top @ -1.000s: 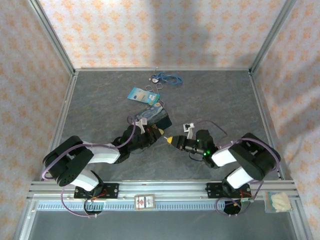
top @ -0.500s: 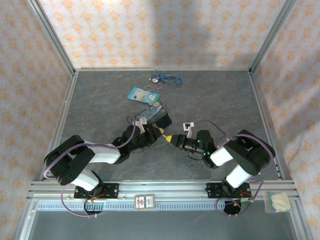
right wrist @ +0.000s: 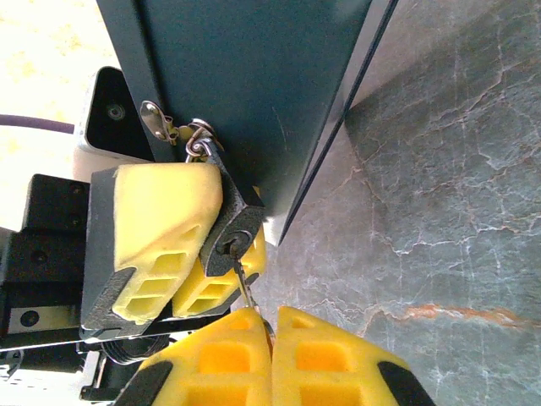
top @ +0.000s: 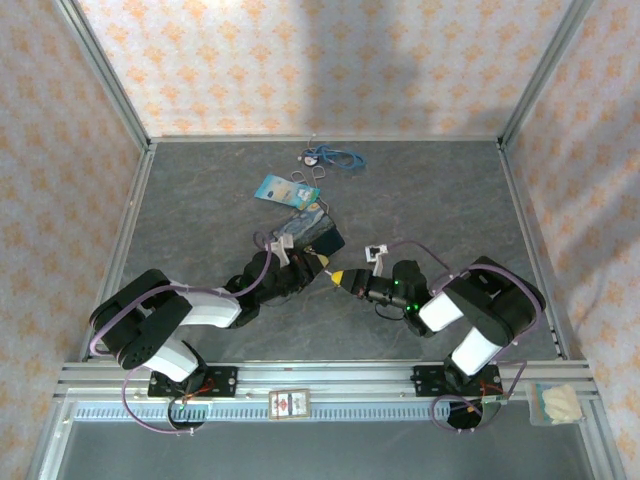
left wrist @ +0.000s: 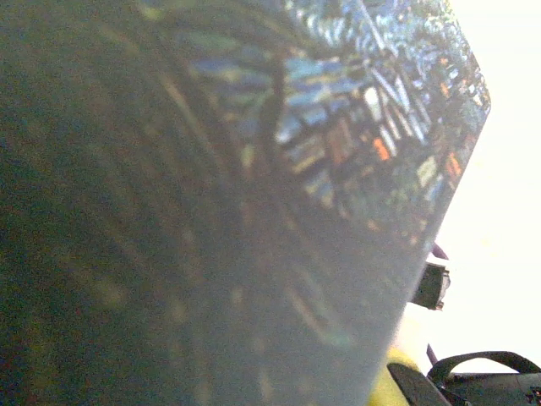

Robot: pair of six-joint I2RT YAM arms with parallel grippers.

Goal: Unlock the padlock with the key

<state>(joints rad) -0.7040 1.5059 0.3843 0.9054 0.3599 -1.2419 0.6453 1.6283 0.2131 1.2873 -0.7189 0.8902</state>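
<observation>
Alignment: key (right wrist: 245, 286) runs straight from right claw (right wrist: 269, 328), pinched on it, into padlock (right wrist: 226, 244) keyhole; left claw (right wrist: 233, 216) clamps padlock body. Next move likely a twist about key's long axis.

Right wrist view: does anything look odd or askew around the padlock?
Nothing looks damaged or spilled. The padlock sits slanted in the left gripper, hooked on the ring of the blue box; the key held by the right gripper is in its keyhole.
</observation>
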